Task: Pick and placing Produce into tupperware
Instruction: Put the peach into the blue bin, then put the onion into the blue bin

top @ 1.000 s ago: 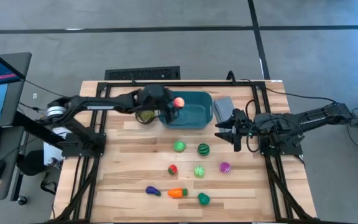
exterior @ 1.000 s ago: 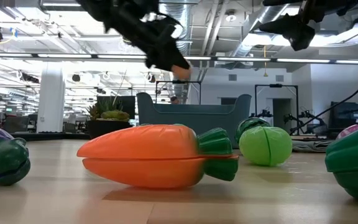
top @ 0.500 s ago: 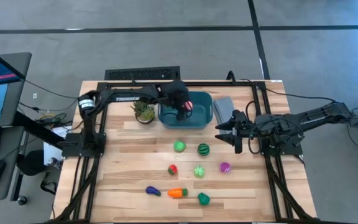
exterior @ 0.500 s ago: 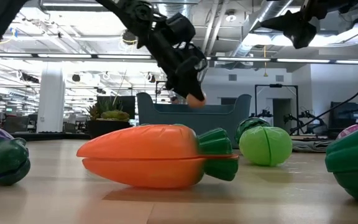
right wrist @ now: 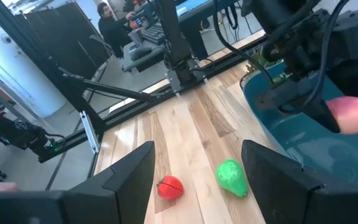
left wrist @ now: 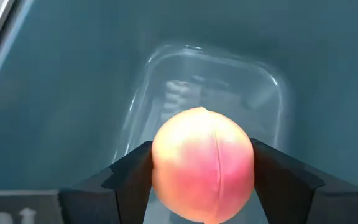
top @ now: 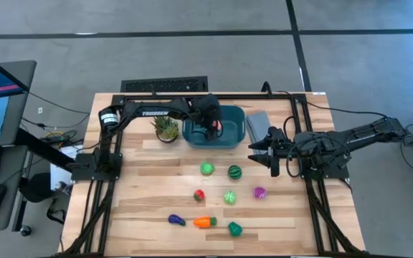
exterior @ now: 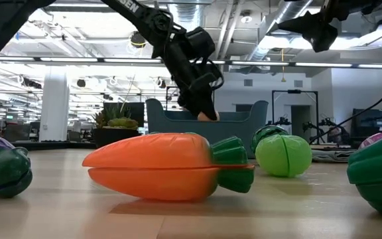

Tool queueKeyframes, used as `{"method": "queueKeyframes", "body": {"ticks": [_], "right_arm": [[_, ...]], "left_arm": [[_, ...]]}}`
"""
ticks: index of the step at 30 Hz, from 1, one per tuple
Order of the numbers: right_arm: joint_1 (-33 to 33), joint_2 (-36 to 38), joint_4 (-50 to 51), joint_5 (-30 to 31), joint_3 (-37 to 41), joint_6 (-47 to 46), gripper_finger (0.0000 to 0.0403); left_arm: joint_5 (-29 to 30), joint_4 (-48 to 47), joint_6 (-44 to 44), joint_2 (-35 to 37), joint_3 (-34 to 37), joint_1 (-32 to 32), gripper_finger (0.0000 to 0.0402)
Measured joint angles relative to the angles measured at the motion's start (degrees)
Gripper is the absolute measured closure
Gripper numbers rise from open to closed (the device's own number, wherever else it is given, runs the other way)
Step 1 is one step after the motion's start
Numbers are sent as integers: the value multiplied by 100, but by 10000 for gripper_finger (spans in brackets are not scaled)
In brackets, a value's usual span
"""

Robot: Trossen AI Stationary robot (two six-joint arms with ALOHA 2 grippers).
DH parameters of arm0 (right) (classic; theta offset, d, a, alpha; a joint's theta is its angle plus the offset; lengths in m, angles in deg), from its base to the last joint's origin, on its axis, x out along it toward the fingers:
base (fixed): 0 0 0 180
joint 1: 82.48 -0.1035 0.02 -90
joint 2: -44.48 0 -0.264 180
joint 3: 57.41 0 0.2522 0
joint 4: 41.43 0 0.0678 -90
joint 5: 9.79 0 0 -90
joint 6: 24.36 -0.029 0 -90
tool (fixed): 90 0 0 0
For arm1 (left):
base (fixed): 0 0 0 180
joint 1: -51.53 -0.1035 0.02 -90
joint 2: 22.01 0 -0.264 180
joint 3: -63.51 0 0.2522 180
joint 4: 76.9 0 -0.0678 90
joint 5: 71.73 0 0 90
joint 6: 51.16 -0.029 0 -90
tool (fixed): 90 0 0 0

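My left gripper (top: 214, 127) reaches down into the teal tupperware (top: 231, 136) at the table's far middle, shut on a pink peach (left wrist: 202, 163). In the low view the peach (exterior: 207, 116) sits at about the height of the tub's rim. The rest of the produce lies on the wood nearer the front: a green ball (top: 206, 169), watermelon (top: 234, 172), strawberry (top: 199, 195), magenta piece (top: 259, 192), eggplant (top: 176, 220) and carrot (top: 204, 222). My right gripper (top: 253, 152) waits open and holding nothing, to the right of the tub. My left gripper pinches the peach by its two opposite sides (left wrist: 160, 168) between its two fingers. The fingers slant down into the tub from the table's left. The peach is lifted clear, over the tub's floor (left wrist: 73, 93).
A spiky potted plant (top: 166, 129) stands just left of the tub and a folded grey cloth lies just right of it. A black perforated panel lies beyond the far edge. Another green ball (top: 229, 197) and a dark green piece (top: 234, 228) lie near the front.
My left gripper has carried the peach toward the table's right and down, from above the tub's left rim into the tub, tipping its fingers steeply downward. It stays shut on the peach.
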Motion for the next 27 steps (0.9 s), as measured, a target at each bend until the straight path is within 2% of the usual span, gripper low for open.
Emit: {"method": "queueKeyframes", "body": {"ticks": [4, 27], "right_arm": [[0, 0, -11, 0, 0, 0, 138], [0, 0, -17, 0, 0, -63, 138]], "left_arm": [[-71, -316, 34, -200, 24, -10, 173], [32, -167, 59, -211, 17, 16, 131]]}}
